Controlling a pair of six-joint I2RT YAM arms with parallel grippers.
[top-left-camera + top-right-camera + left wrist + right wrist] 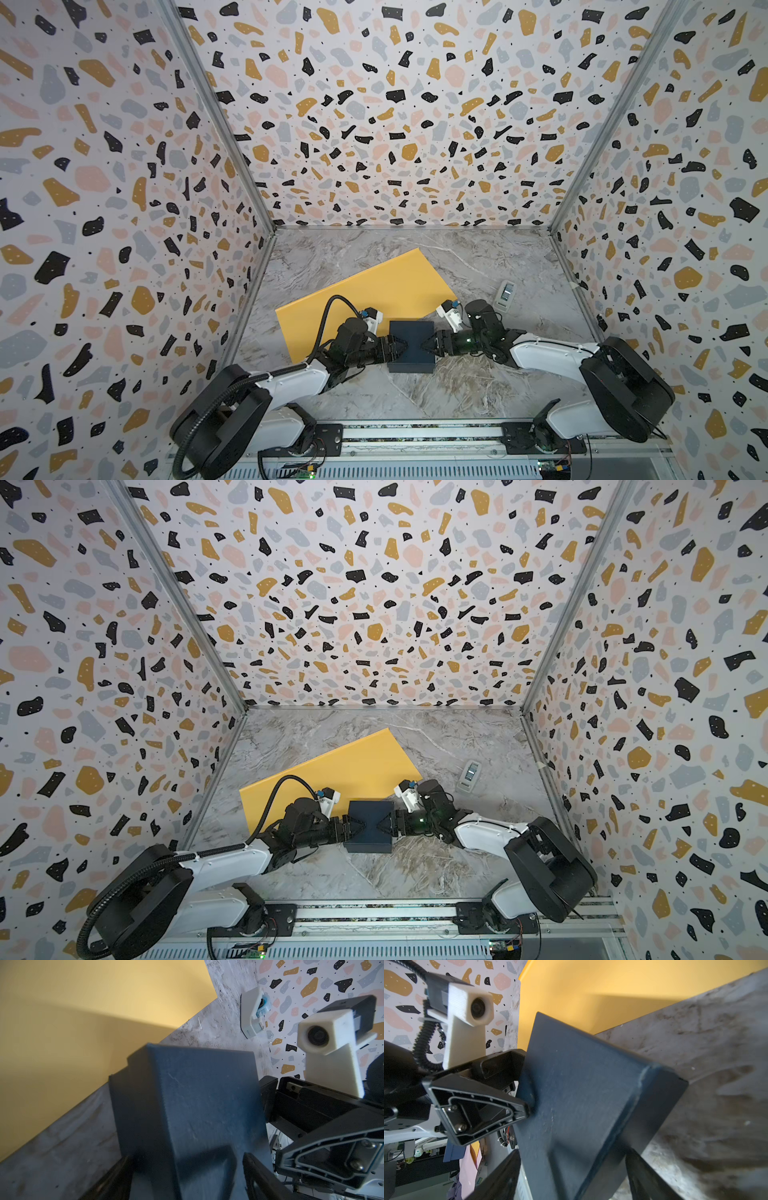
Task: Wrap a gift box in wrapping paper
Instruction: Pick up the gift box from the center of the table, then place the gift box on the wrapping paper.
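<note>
Left end effector [400, 348] and right end effector [429, 345] face each other. Each is closed on an opposite side edge of the gift box [412, 332], with one finger flat on its top. The box, navy, matte and sharp-edged, looks light and stiff and unlikely to slip, so those side edges seem the right hold. It is near-square with no clear long axis, and its sides run parallel to the front of the bench [478, 386], at the near edge of the wrapping paper [374, 291]. The paper lies mustard side up, probably floppy and prone to sliding, its long axis diagonal, near-left to far-right.
</note>
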